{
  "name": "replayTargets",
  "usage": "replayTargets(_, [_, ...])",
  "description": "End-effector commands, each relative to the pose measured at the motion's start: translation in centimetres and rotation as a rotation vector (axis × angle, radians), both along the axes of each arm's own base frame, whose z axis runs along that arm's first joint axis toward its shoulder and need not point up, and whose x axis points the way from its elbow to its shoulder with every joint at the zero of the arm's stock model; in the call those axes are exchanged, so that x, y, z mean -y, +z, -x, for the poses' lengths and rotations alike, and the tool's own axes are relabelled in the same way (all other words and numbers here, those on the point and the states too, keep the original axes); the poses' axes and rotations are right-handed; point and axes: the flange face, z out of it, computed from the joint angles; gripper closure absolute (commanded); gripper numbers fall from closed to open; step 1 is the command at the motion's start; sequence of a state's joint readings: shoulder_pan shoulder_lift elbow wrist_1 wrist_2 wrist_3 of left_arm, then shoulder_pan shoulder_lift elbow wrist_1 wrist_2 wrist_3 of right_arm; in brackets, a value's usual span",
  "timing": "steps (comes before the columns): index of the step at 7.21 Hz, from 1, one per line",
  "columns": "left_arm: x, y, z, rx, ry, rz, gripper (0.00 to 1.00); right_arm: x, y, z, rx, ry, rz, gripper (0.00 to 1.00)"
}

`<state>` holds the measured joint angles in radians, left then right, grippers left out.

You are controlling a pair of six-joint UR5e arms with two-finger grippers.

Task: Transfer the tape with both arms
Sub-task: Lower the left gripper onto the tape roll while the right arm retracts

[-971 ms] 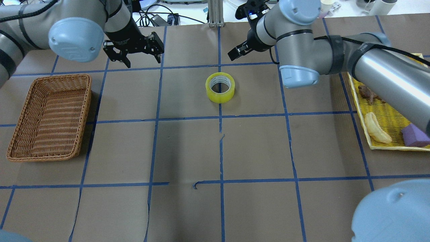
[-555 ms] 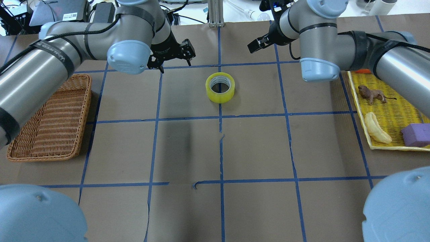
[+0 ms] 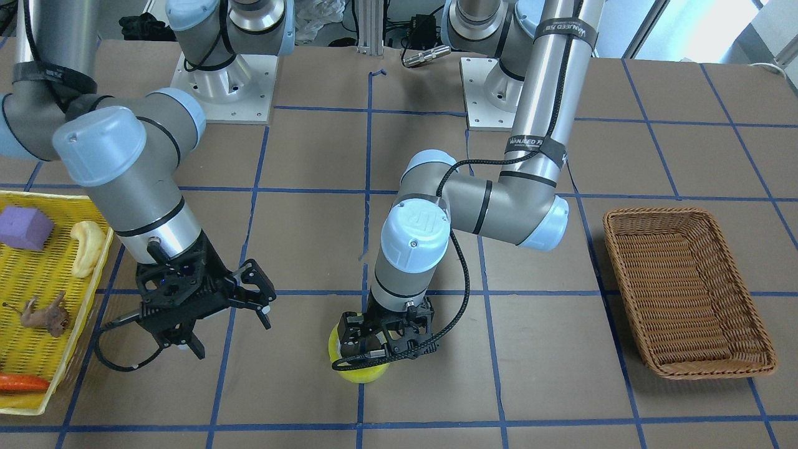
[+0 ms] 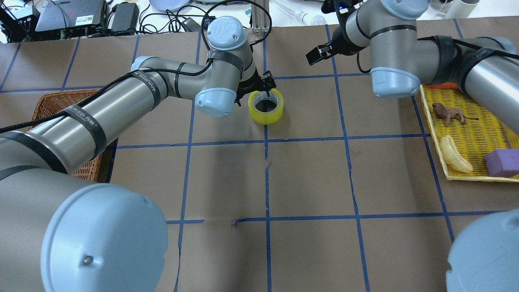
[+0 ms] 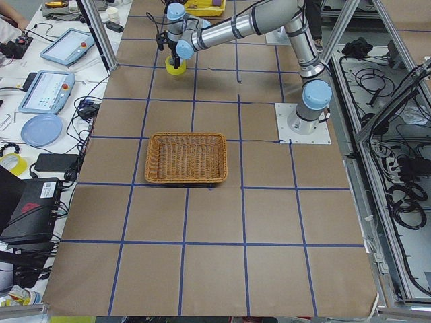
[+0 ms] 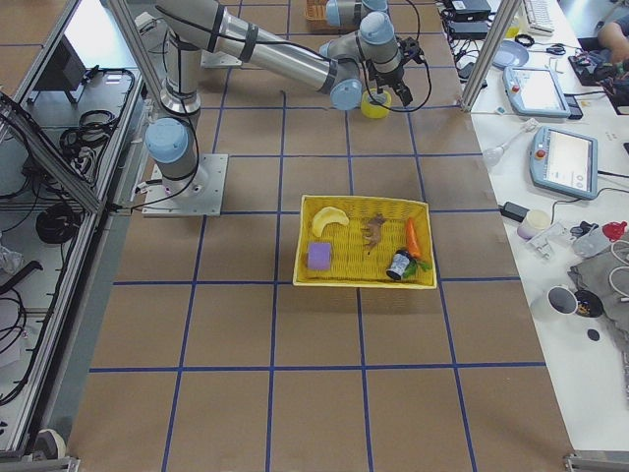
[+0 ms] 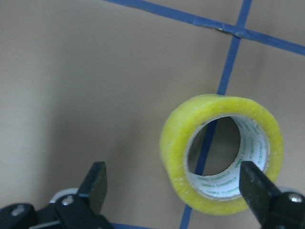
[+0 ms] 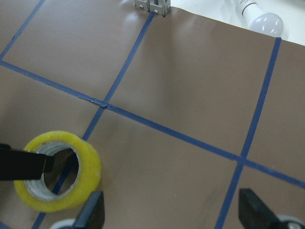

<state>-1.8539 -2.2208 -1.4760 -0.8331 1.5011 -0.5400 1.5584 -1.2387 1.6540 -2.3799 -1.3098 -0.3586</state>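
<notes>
The yellow tape (image 4: 265, 112) lies flat on the brown table at a crossing of blue lines, core facing up. It also shows in the front view (image 3: 360, 373), the left wrist view (image 7: 177, 151) and the right wrist view (image 8: 86, 175). My left gripper (image 4: 264, 87) is above the tape and open; it also shows in the front view (image 3: 383, 340). In the left wrist view (image 7: 174, 179) one finger stands over the core and the other outside the tape's wall. My right gripper (image 3: 230, 330) is open and empty above the table beside the tape, also seen from overhead (image 4: 319, 54).
A wicker basket (image 3: 686, 293) sits on my left side, partly under my left arm from overhead (image 4: 52, 105). A yellow tray (image 4: 474, 134) on my right side holds a banana toy (image 4: 454, 156), a lion figure, a purple block and a carrot.
My left arm has swung in from the left and brought its open gripper down to above the tape. My right gripper has shifted slightly away. The tape has not moved.
</notes>
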Motion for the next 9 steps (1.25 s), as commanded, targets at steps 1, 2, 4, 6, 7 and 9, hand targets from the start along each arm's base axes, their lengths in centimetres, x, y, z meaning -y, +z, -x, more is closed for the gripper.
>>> replayTargets(1, [0.2, -2.7, 0.6, 0.008, -0.060, -0.006, 0.23, -2.7, 5.1, 4.0, 0.002, -0.059, -0.165, 0.00])
replayTargets(2, [0.2, -2.4, 0.5, 0.017, -0.089, 0.002, 0.36, -4.6, 7.7, 5.2, -0.053, -0.100, -0.240, 0.00])
replayTargets(4, [0.5, -2.1, -0.4, 0.107, -0.097, 0.023, 0.71, -9.1, 11.9, 6.1, -0.206, -0.133, -0.415, 0.00])
replayTargets(6, [0.1, -1.5, -1.6, 0.122, -0.095, -0.013, 0.89, -10.2, 14.9, 4.6, -0.226, -0.267, -0.489, 0.00])
replayTargets(7, [0.0, -0.9, -2.4, 0.132, -0.097, -0.038, 1.00, -10.6, 14.4, 1.2, -0.215, -0.342, -0.503, 0.00])
replayTargets(9, [1.6, 3.4, -8.5, 0.136, -0.053, -0.069, 1.00, -10.8, 14.8, 0.6, -0.213, -0.358, -0.495, 0.00])
